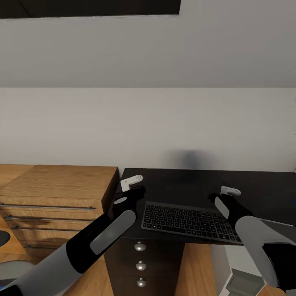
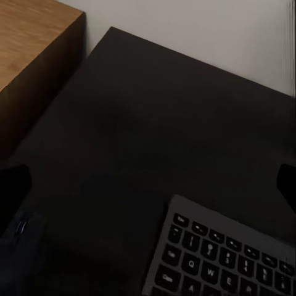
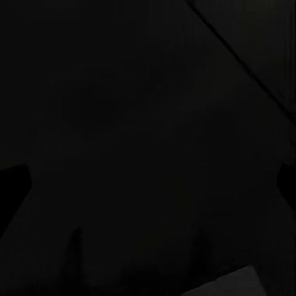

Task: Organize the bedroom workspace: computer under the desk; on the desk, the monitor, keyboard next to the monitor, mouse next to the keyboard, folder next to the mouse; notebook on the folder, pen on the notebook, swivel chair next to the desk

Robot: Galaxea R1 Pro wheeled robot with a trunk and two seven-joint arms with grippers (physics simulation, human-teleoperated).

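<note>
Left gripper (image 1: 132, 183) hovers over the far-left part of the worktop (image 1: 181, 189). In the left wrist view its dark fingertips (image 2: 13, 188) sit at opposite edges of the picture with bare black surface between them, so the jaws stand spread and empty. Right gripper (image 1: 230, 193) hovers over the worktop just off the right end of the keyboard (image 1: 190, 220); its wrist view is almost wholly dark, yet two fingertips (image 3: 13, 185) again lie far apart at the edges, so those jaws also read as spread, holding nothing.

Keyboard: compact, slim, black low keys in a dark grey frame, lying flat near the front edge of the worktop, between the two grippers, slightly skewed with its right end nearer the edge. Its far-left corner shows in the left wrist view (image 2: 222, 253).

Surroundings: glossy black worktop against a pale wall; drawers with round silver knobs (image 1: 140, 247) below its front; a light-wood drawer unit (image 1: 57, 193) adjoining on the left.

Step in hand, as judged: settling the keyboard's place on the worktop. To do it well, leave room behind it for the monitor and to its right for the mouse. If it needs squaring, nudge it from both ends with flat, low contact rather than lifting it, and keep it clear of the front edge.
</note>
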